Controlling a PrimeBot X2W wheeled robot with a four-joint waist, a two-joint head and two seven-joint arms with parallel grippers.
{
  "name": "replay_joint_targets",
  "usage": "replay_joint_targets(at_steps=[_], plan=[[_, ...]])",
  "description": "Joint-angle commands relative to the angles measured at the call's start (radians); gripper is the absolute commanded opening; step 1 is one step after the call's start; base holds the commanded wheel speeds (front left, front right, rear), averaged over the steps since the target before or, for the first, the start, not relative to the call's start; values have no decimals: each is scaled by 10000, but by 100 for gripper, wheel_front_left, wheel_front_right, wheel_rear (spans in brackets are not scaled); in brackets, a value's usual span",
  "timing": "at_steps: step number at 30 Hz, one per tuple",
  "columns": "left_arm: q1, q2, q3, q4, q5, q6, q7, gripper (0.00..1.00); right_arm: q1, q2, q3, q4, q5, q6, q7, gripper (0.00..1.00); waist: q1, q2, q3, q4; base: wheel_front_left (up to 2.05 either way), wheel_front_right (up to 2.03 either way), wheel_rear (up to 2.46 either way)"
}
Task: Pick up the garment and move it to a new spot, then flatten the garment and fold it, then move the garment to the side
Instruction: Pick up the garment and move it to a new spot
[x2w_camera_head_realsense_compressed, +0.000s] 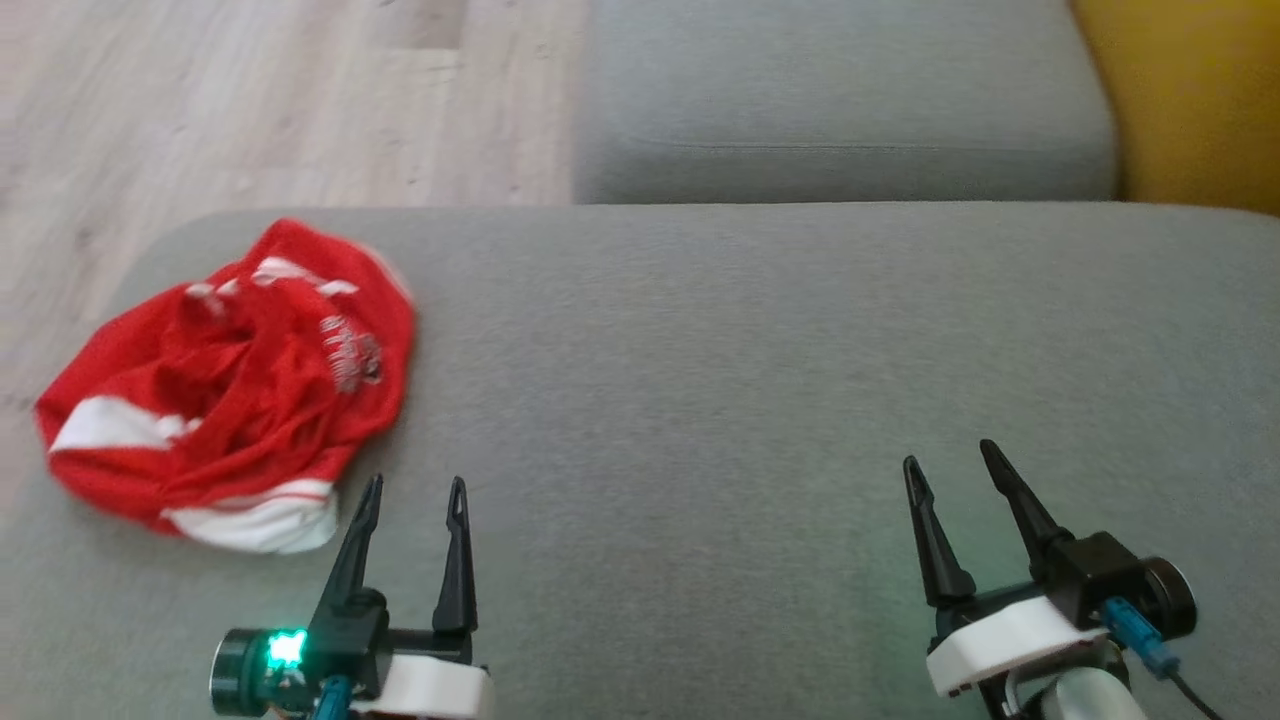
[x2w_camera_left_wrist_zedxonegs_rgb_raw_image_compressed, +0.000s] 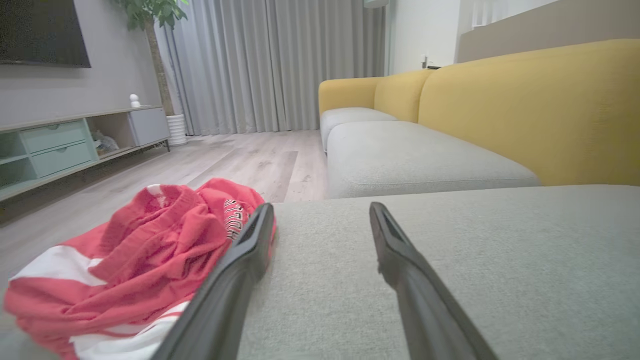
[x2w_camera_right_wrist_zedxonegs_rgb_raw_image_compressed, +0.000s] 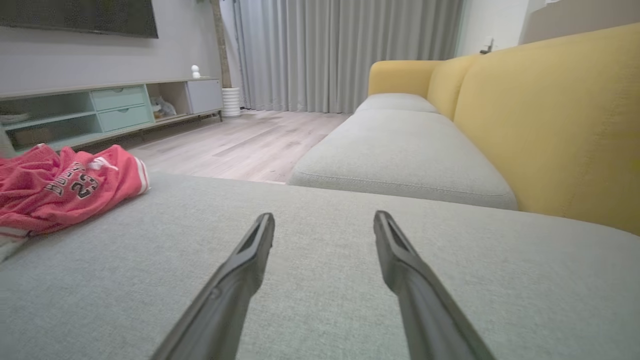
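The garment (x2w_camera_head_realsense_compressed: 235, 385) is a red jersey with white trim and lettering, lying crumpled at the left end of the grey cushion (x2w_camera_head_realsense_compressed: 760, 380). My left gripper (x2w_camera_head_realsense_compressed: 415, 485) stands open just right of the garment's near edge, with nothing between its fingers. In the left wrist view the garment (x2w_camera_left_wrist_zedxonegs_rgb_raw_image_compressed: 135, 260) lies left of the left gripper (x2w_camera_left_wrist_zedxonegs_rgb_raw_image_compressed: 320, 207). My right gripper (x2w_camera_head_realsense_compressed: 950, 455) is open over bare cushion at the lower right, far from the garment. The right wrist view has the garment (x2w_camera_right_wrist_zedxonegs_rgb_raw_image_compressed: 60, 187) at its far left and the right gripper (x2w_camera_right_wrist_zedxonegs_rgb_raw_image_compressed: 324, 216) empty.
A second grey seat cushion (x2w_camera_head_realsense_compressed: 840, 100) lies beyond, with the yellow sofa back (x2w_camera_head_realsense_compressed: 1190, 100) at the right. Wooden floor (x2w_camera_head_realsense_compressed: 250, 100) runs left of and beyond the cushion. A low TV cabinet (x2w_camera_right_wrist_zedxonegs_rgb_raw_image_compressed: 105, 110) and curtains (x2w_camera_right_wrist_zedxonegs_rgb_raw_image_compressed: 345, 50) stand across the room.
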Motion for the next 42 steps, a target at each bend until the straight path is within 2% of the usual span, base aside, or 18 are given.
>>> replay_joint_targets(at_steps=[1,14,19,24,27,34,39,42], plan=[[-520,64,343,-286,68,56,-95,100,-466,-93,225,-325,-47,-7,-114,100,0,-1,83,568,0,0,0],[-573,64,612,-407,106,156,-95,100,-467,-93,-7,-339,-143,-7,-115,100,0,-1,310,3321,0,0,0],[-560,64,791,-544,46,255,-95,100,-491,-93,-141,-341,-306,-7,-115,100,0,-1,486,4129,0,0,0],[-602,68,1064,-858,143,351,-95,100,-575,-93,-210,-351,-497,-7,-115,100,0,-1,740,4383,0,0,0],[-946,89,1244,-1045,106,246,-95,100,-656,-93,-285,-419,-750,-7,-115,100,0,-1,1070,4453,0,0,0],[-3473,389,1910,-963,-473,-708,-95,100,-931,-93,-596,-621,-1830,-7,-115,100,0,-1,2278,4358,0,0,0],[-6107,910,2225,741,-669,-1146,2,100,-1516,-114,-741,-792,-2837,-7,-115,100,0,-1,3484,3949,0,0,0],[-7782,1029,2267,2234,-1051,-1473,717,100,-1790,-355,-856,-935,-3194,-7,-115,100,0,-1,4158,3764,0,0,0]])
